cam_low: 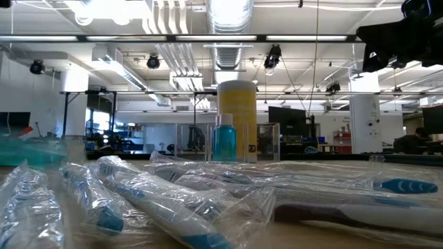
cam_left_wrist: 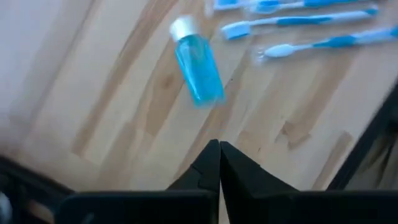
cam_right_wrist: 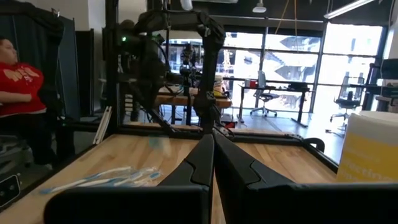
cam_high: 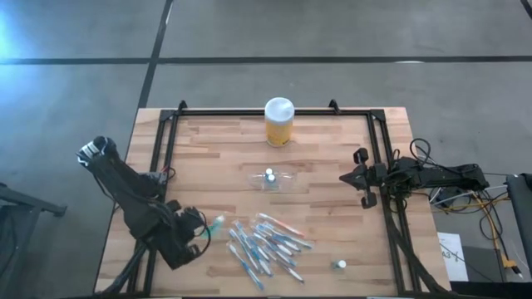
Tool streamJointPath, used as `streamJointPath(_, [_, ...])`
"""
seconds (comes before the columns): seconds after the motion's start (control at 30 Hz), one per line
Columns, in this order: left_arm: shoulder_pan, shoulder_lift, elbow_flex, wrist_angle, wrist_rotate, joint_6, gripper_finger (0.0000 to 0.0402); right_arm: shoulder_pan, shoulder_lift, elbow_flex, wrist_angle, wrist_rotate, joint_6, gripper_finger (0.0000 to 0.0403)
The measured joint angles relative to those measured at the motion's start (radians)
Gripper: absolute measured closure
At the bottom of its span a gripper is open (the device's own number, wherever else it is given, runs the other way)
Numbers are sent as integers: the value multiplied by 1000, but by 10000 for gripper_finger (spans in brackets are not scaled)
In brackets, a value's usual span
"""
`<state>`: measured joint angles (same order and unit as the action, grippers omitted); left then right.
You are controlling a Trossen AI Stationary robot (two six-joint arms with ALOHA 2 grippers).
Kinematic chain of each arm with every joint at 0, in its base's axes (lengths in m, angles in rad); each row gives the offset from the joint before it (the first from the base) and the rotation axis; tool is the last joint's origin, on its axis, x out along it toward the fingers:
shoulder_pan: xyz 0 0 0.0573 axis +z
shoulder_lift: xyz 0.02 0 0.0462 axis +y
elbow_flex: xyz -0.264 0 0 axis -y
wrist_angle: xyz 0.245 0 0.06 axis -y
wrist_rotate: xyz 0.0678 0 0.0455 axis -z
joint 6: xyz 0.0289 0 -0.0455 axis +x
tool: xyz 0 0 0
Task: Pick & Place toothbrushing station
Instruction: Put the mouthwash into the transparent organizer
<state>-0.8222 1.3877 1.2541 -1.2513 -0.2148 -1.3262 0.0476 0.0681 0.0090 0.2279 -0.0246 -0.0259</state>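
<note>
A: Station [cam_high: 273,179], clear plastic holder, mid-counter [cam_high: 332,216], just in front of the yellow jar [cam_high: 278,122]; two small blue bottles [cam_high: 269,175] standing in it. Hard to pick out against the wood.

B: Loose stock?

A: Wrapped toothbrushes [cam_high: 264,241], heaped at the near edge. Third small bottle [cam_high: 340,265] near the right corner. Fourth blue bottle [cam_left_wrist: 196,61], white cap, lying on its side on the bare wood just ahead of the left tool [cam_left_wrist: 219,155].

B: Left tool, condition?

A: Fingers pressed together, nothing between them. It sits above the counter at the near left corner, short of the lying bottle, not touching it.

B: Right tool [cam_right_wrist: 211,146]?

A: Also closed and empty, parked at the right edge of the frame, well apart from everything.

B: Risks?

A: Closed fingers arriving at the lying bottle would push or roll it instead of gripping it, likely into the toothbrush heap. The bottle is round and smooth, so an off-centre pinch may squirt it out. The station is light and nearly invisible; a misjudged approach could knock it or tip its bottles.
</note>
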Motion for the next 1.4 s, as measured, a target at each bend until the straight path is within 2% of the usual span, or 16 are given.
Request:
streamJointPath(0.13, [14,-22,37,-43,-34,144,397,0,0,0,4,0,32,394])
streamJointPath(0.33, [87,-58,18,-58,-143,120,396,0,0,0,5,0,100,394])
streamJointPath(0.43, [150,-57,-8,-44,-160,119,394,0,0,0,4,0,121,394])
streamJointPath(0.53, [211,-52,-69,60,-211,100,386,0,1,0,-6,0,140,394])
streamJointPath(0.63, [289,-36,-149,250,-193,161,369,0,6,0,-16,0,151,394])
streamJointPath(0.73, [364,-1,-228,455,-127,245,339,0,19,0,-16,0,150,394])
streamJointPath(0.87, [453,58,-296,615,-48,318,283,0,37,0,-15,0,150,394])
streamJointPath(1.03, [530,132,-308,639,14,366,194,0,40,0,-12,0,141,394])
streamJointPath(1.17, [558,205,-284,640,102,377,130,0,40,0,-10,0,124,394])
streamJointPath(1.3, [559,287,-251,625,126,399,94,0,39,0,-9,0,120,394])
streamJointPath(1.4, [559,345,-231,621,125,421,87,0,39,0,-9,0,120,394])
